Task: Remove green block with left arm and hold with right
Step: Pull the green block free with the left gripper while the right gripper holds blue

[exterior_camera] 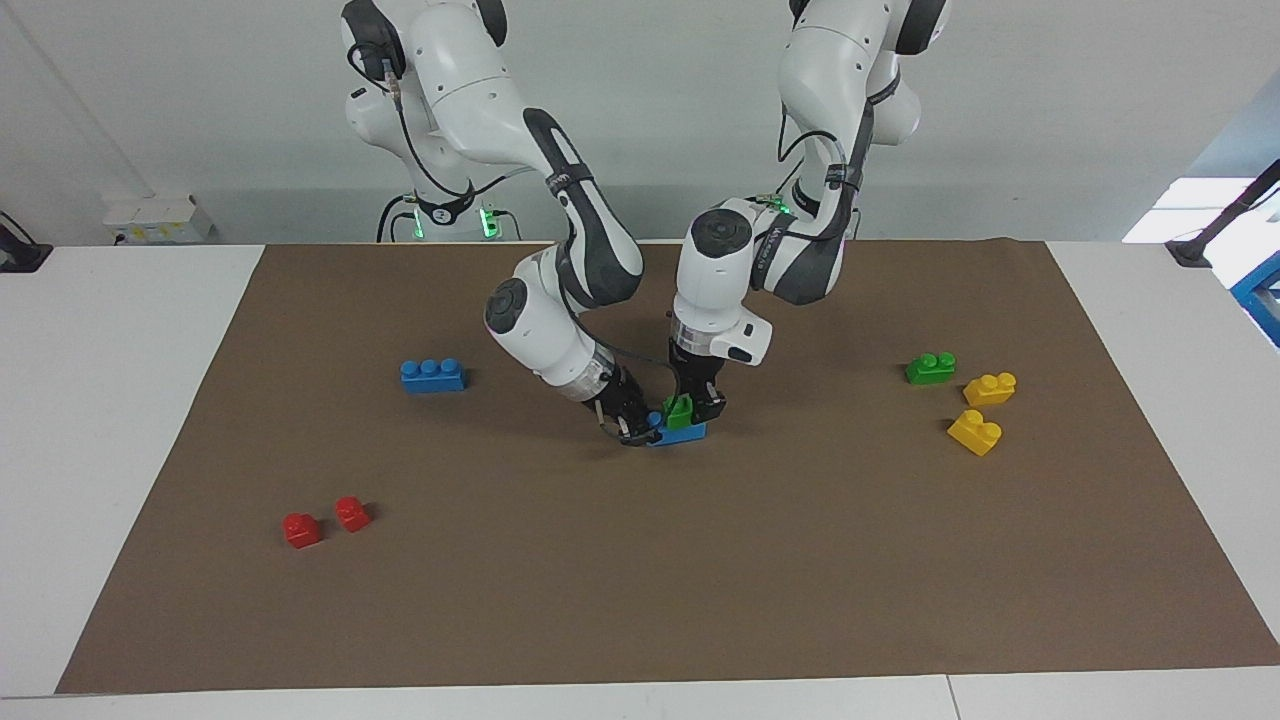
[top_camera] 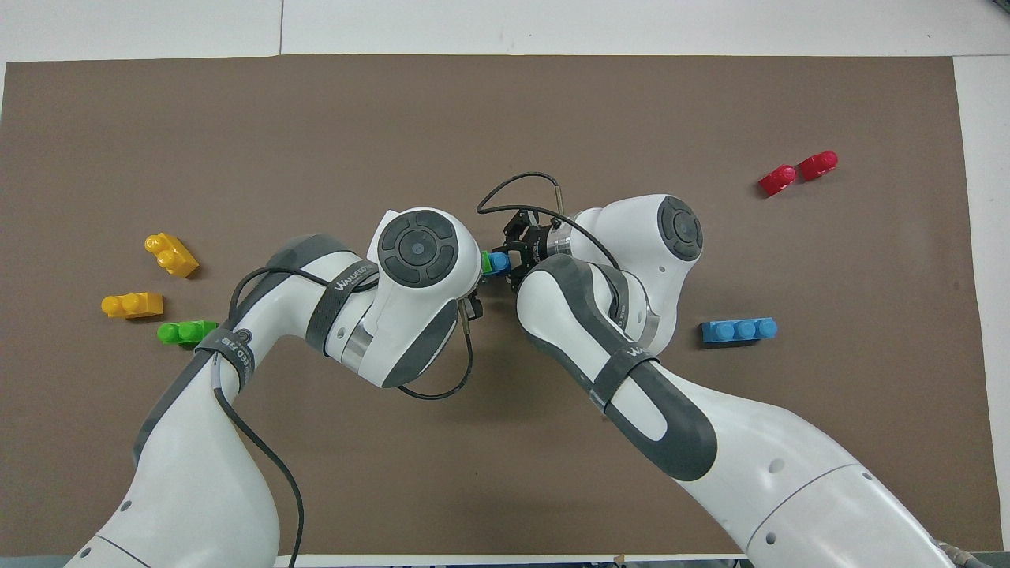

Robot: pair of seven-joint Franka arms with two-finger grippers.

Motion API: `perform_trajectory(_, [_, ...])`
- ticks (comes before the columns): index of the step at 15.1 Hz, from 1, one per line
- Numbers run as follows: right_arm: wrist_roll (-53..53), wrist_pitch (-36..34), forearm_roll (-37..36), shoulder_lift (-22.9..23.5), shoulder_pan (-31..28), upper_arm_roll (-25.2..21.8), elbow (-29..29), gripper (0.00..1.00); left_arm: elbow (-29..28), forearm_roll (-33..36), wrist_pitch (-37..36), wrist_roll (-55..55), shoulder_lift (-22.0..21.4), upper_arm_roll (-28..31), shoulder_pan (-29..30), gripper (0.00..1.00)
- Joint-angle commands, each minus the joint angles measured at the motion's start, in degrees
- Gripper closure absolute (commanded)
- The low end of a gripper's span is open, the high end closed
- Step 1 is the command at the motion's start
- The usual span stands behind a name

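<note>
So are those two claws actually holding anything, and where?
Right gripper pinches the blue plastic brick's end; left gripper is still closing on the sides of the small green plastic brick on it.

Both arms meet over the middle of the brown mat [top_camera: 505, 110]. Between their wrists a sliver of the green block [top_camera: 486, 262] touches a blue brick [top_camera: 499, 261], where the right gripper [top_camera: 514, 254] sits; the left arm's wrist hides its own gripper.
</note>
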Motion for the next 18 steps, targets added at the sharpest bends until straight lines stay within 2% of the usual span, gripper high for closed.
perform_trajectory(1, [1.6, 1.6, 1.7, 0.4, 0.3, -0.1, 0.3, 1.00, -0.5, 0.9, -0.1, -0.5, 0.1, -0.5, -0.2, 1.00])
perform_trajectory(5, [1.8, 1.6, 1.6, 0.4, 0.4, -0.1, -0.1, 1.00, -0.4, 0.9, -0.6, -0.6, -1.1, -0.5, 0.0, 1.00])
perform_trajectory(13, [1.7, 3.4, 1.6, 0.5, 0.4, -0.1, -0.7, 1.00, -0.5, 0.8, -8.8, 0.5, -10.8, -0.6, 3.5, 1.00])
perform_trajectory(15, [1.8, 3.4, 1.5, 0.4, 0.4, -0.1, -0.5, 1.00, -0.5, 0.8, -12.0, 6.0, -12.5, -0.6, 4.5, 1.00])
perform_trajectory(18, [2.3, 3.5, 1.6, 0.4, 1.8, -0.1, -0.3, 1.00, -1.0, 0.8, -14.9, 21.9, -13.1, -0.6, 8.2, 1.00])
